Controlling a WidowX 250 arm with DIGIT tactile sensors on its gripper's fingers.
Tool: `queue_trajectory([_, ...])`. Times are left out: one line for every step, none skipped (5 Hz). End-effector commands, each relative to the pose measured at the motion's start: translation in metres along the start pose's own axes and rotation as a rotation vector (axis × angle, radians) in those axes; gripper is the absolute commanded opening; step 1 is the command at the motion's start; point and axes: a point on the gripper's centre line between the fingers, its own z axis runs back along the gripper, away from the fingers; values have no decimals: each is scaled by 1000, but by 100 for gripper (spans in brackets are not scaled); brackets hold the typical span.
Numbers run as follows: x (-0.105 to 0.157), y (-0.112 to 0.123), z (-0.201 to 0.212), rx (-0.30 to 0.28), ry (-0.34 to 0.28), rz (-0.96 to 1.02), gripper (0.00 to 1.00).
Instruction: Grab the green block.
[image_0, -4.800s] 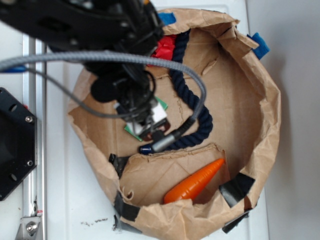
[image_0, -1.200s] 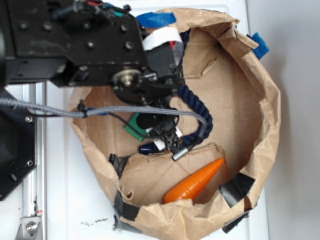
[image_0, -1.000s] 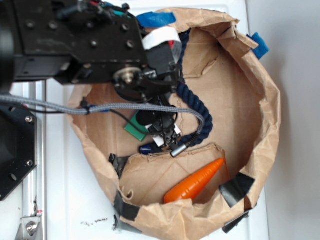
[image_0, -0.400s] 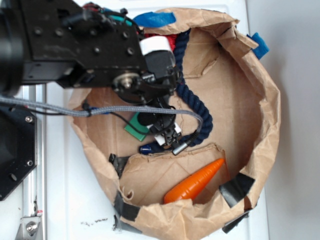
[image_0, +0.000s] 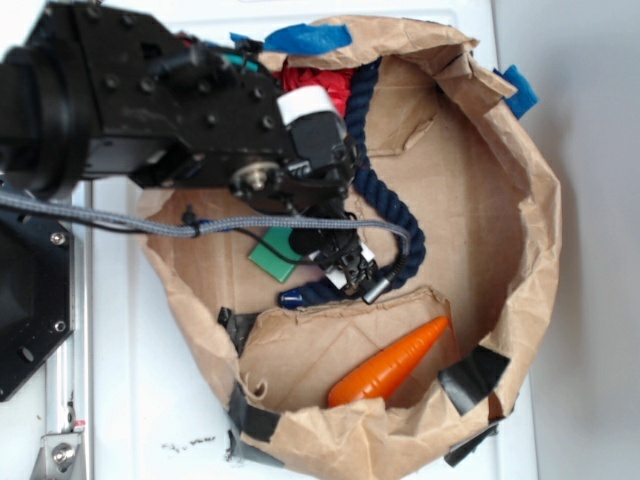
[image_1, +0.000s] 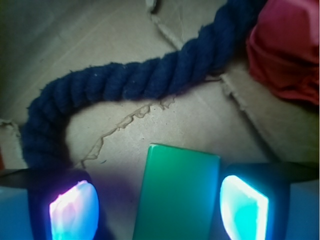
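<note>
Between the two glowing fingertips (image_1: 75, 207) of the gripper (image_1: 159, 207), the green block (image_1: 177, 192) is being seen close up in the wrist view. The jaws are being held wide apart. The right pad is sitting just beside the block's right edge, while a gap is being left on the other side, so the block is not being squeezed. It is being seen lying flat on the brown cardboard floor (image_1: 100, 40). A little farther off, a thick dark blue rope (image_1: 135, 80) is being seen curving across the floor, and a red cloth (image_1: 290, 47) is being seen past it at the top right. From the outside view, the block (image_0: 272, 256) is being half hidden under the black arm (image_0: 170, 110) inside a round paper basket (image_0: 540, 200), with an orange carrot (image_0: 390, 362) lying well apart from it.
</note>
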Motion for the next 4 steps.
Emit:
queue_trajectory([4, -2, -11, 25, -32, -41, 100])
queue_trajectory([3, -2, -14, 26, -36, -51, 0])
queue_trajectory([2, -3, -10, 17, -40, -51, 0])
queue_trajectory([3, -2, -9, 15, -38, -51, 0])
